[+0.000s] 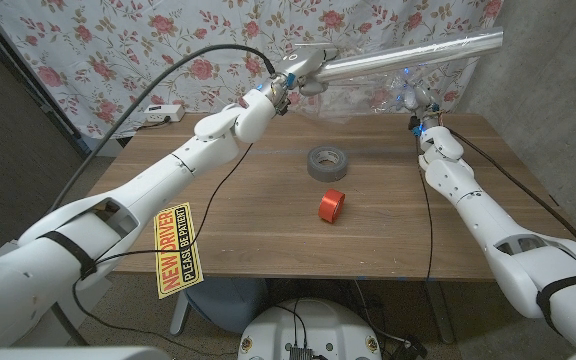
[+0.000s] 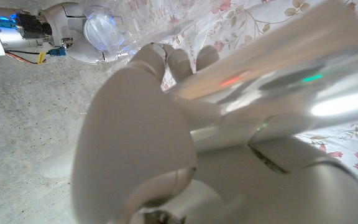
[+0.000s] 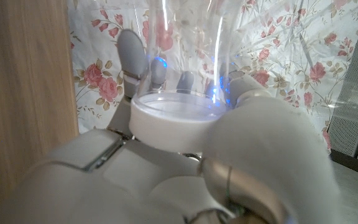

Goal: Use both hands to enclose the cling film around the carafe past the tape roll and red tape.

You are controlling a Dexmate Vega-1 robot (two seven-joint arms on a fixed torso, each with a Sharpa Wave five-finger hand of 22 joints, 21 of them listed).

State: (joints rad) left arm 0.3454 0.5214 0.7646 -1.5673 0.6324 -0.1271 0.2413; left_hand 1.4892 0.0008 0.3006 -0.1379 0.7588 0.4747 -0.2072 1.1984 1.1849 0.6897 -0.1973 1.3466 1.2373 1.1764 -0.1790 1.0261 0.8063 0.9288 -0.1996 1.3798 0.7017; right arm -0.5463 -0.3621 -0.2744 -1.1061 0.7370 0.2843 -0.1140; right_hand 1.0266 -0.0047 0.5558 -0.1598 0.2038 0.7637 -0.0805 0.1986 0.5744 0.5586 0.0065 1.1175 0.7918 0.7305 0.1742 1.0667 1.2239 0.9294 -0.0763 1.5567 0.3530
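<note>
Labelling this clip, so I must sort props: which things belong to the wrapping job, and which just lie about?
In the job: cling film in left hand; carafe in right hand.
Lying about: grey tape roll, red tape, both on the table.

Behind the wooden table, a floral curtain hung across the back, white with red roses, seen again in the right wrist view. On the far left, near the table's back corner, a white power strip with a black cable arcing up over it. At the near left, a yellow warning sign with red lettering, tilted, overlapping the table's front edge.
</note>
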